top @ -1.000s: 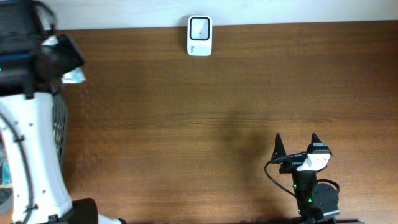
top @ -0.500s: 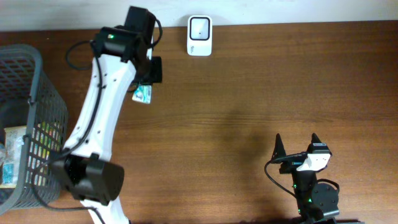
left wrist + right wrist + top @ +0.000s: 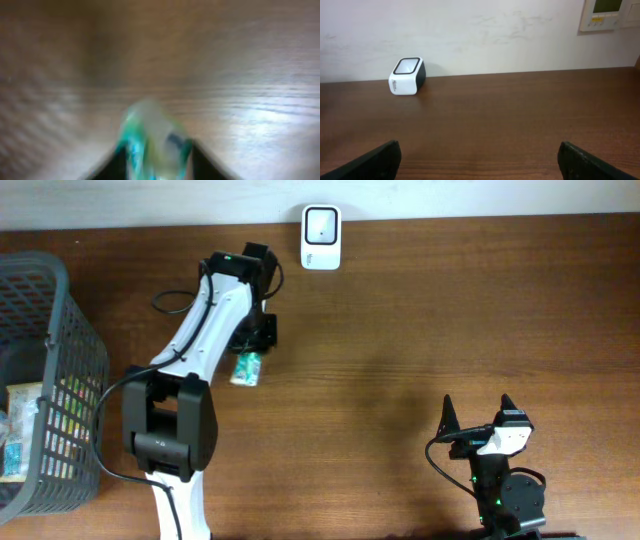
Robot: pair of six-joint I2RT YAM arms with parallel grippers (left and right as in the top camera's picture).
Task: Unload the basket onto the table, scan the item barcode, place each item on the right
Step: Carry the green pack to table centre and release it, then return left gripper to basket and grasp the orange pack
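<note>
1. Compared with the earlier overhead pictures, our left arm has left the basket (image 3: 60, 310) at the left edge and now reaches out over the open table (image 3: 450, 310). It has brought a small teal and white packet (image 3: 247, 368) with it.
2. Between the last earlier picture and now, the packet has shifted a little toward the near side and slightly to the right. It has not come closer to the scanner (image 3: 321, 237).
3. The packet now shows just beside the tip of the left gripper (image 3: 256, 348), near the middle-left of the table. The scanner stands well apart from it, at the far edge against the wall.
4. The left wrist view is strongly blurred, so we think the arm is in fast motion. There the packet appears between the two dark fingers, but we cannot tell whether they clamp it or have let it go. We also cannot tell whether it rests on the wood or hangs above it.
5. The right gripper (image 3: 477, 406) has not moved at all. It waits at the near right side with its fingers spread wide and nothing between them.
6. For the task, we judge that the item is out of the basket but not yet presented. No barcode can be read in any view.
7. Our guess is that the packet will next be left on the open table while the left arm goes back to the basket.
</note>
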